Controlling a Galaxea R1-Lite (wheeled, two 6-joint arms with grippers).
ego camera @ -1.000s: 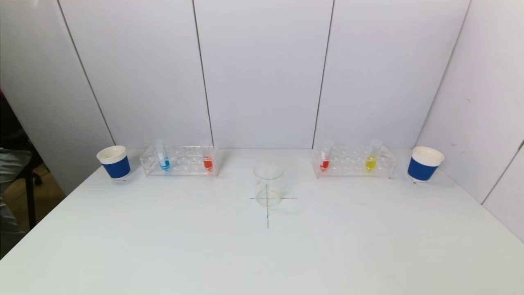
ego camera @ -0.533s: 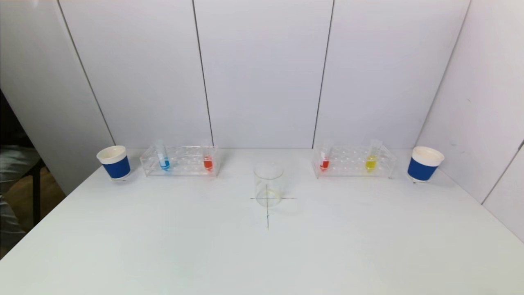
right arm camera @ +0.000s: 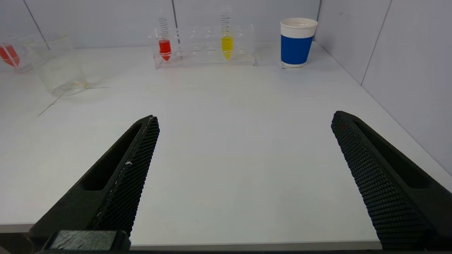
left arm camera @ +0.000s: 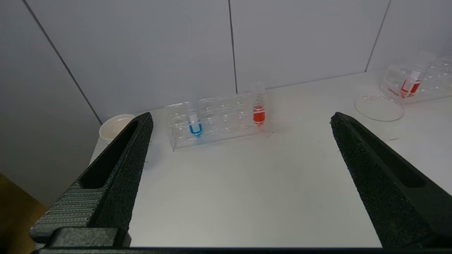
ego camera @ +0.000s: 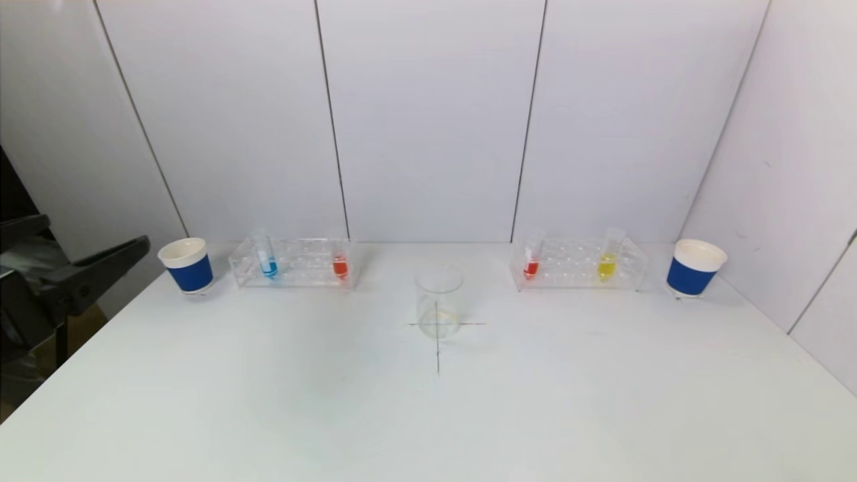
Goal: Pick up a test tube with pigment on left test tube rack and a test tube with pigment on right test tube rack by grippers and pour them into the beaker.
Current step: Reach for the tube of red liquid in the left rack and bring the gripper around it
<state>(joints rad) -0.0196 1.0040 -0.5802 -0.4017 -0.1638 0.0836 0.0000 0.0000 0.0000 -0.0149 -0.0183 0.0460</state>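
White wall panels are seen behind a white table (ego camera: 535, 402). At the table's left edge the left gripper (left arm camera: 240, 120) is held with its two fingers spread wide and nothing between them, pointed toward the left rack (ego camera: 294, 262) at the far left. Two tubes are stood in that rack: a blue tube (ego camera: 267, 258) and an orange-red tube (ego camera: 340, 262). One blue paper cup (ego camera: 187, 265) is placed just left of it. At the near right edge the right gripper (right arm camera: 243, 120) is likewise held wide apart and empty, facing the right rack (right arm camera: 204, 45), in which two tubes are stood: a red tube (right arm camera: 164, 43) and a yellow tube (right arm camera: 227, 42). A second blue cup (right arm camera: 297, 42) is set just right of it. One clear beaker (ego camera: 438, 302) is stood between the racks, on a drawn cross.
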